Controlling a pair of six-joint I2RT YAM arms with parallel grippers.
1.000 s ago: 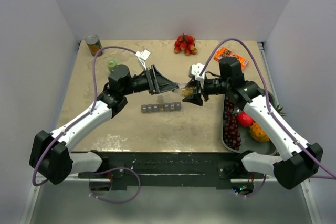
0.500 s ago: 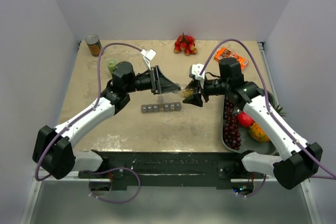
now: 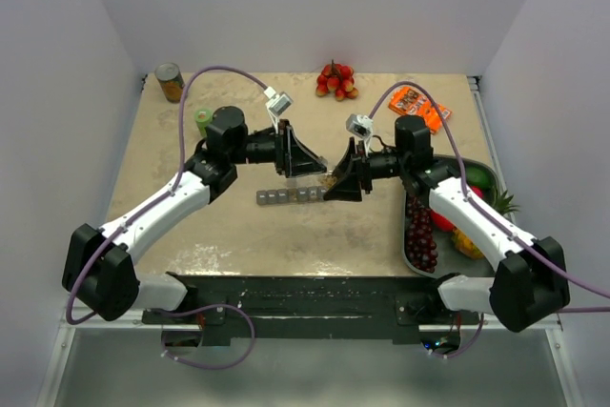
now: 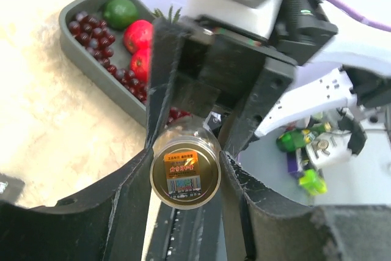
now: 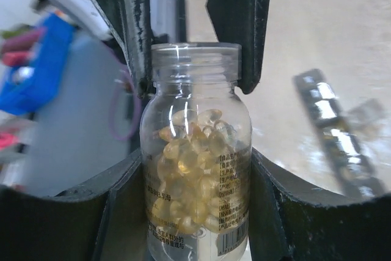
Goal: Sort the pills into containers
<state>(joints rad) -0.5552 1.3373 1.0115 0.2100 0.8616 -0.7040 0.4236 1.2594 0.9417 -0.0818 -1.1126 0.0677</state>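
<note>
1. A clear plastic bottle (image 3: pixel 328 178) hangs on its side above the middle of the beige bench (image 3: pixel 238 235), and both arms hold it.
2. The right arm (image 3: pixel 477 221) reaches in from the right. Its jaws are pinching the bottle's body, one black finger (image 5: pixel 122 212) pressed against each side.
3. The left arm (image 3: pixel 172 202) reaches in from the left. Its jaws are closed on the bottle's neck, just below the rim, as the right wrist view shows.
4. In the left wrist view, the bottle's round end (image 4: pixel 185 172) faces the camera. It is gold with an orange label and sits squeezed between the two left fingers (image 4: pixel 131 206).
5. Amber oval pills (image 5: pixel 189 151) fill roughly the middle of the bottle.
6. The long, narrow grey plastic pill-organiser strip (image 3: pixel 292 196) lies flat on the bench, just nearer the arm bases than the meeting jaws. Its right end is close under the bottle in the top view.
7. The strip is blurred in the right wrist view (image 5: pixel 330 128), so I cannot tell whether any compartment holds a pill.
8. A dark grey tray (image 4: pixel 98 80) at the right edge carries dark red berries (image 3: pixel 419 235), red fruit (image 4: pixel 139 35) and a green lime (image 4: pixel 120 11).
9. A tin can (image 3: pixel 170 81) stands at the far left corner.
</note>
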